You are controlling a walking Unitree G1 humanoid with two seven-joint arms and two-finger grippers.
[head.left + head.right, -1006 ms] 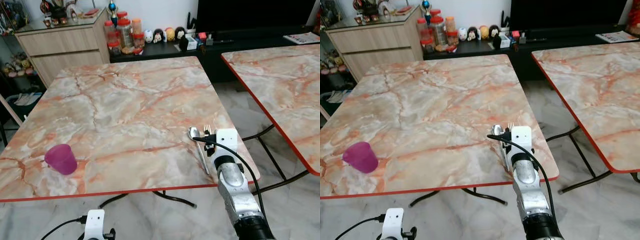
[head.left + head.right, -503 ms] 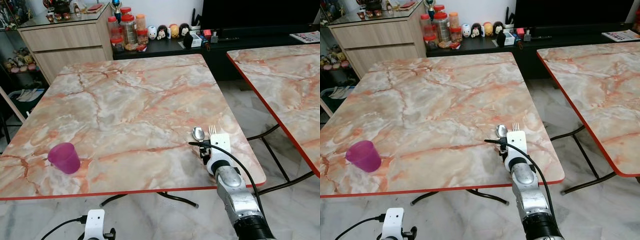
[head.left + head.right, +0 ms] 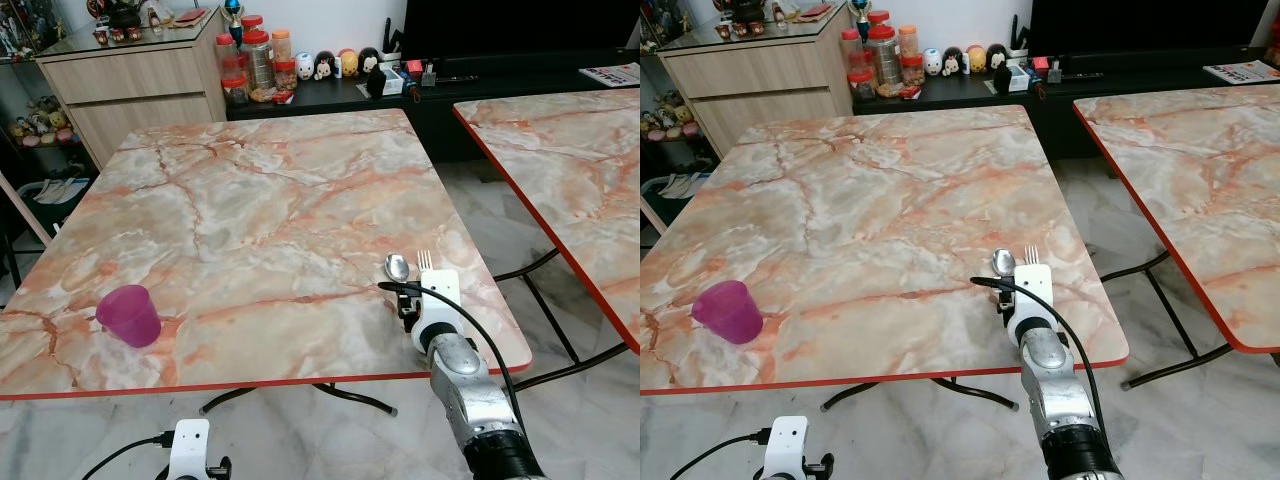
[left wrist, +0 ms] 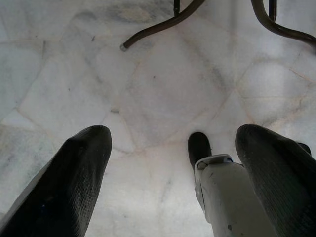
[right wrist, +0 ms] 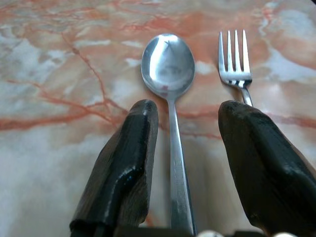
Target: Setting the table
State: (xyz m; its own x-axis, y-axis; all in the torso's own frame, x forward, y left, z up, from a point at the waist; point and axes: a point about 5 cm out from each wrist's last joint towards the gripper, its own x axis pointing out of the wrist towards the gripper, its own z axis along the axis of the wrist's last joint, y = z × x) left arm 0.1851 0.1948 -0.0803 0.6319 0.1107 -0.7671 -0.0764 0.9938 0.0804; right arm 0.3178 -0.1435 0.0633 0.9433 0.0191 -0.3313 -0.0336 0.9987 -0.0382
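Two utensils, spoon [image 3: 397, 267] & fork [image 3: 424, 260], lie side by side near the front right corner of the marble table [image 3: 250, 210]; purple cup [image 3: 128, 316] sits well apart, front left. Right gripper [image 3: 425, 300] rests over their handles.

Right wrist view: fingers [image 5: 123, 168] spread apart, straddling spoon handle, gripping nothing; fork beside one finger.

Left wrist view: left gripper [image 4: 168, 177] spread wide above floor tiles [image 4: 148, 89], by table legs [image 4: 163, 22].

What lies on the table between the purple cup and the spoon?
Nothing: in the left eye view, only bare marbled table runs from the purple cup to the spoon.
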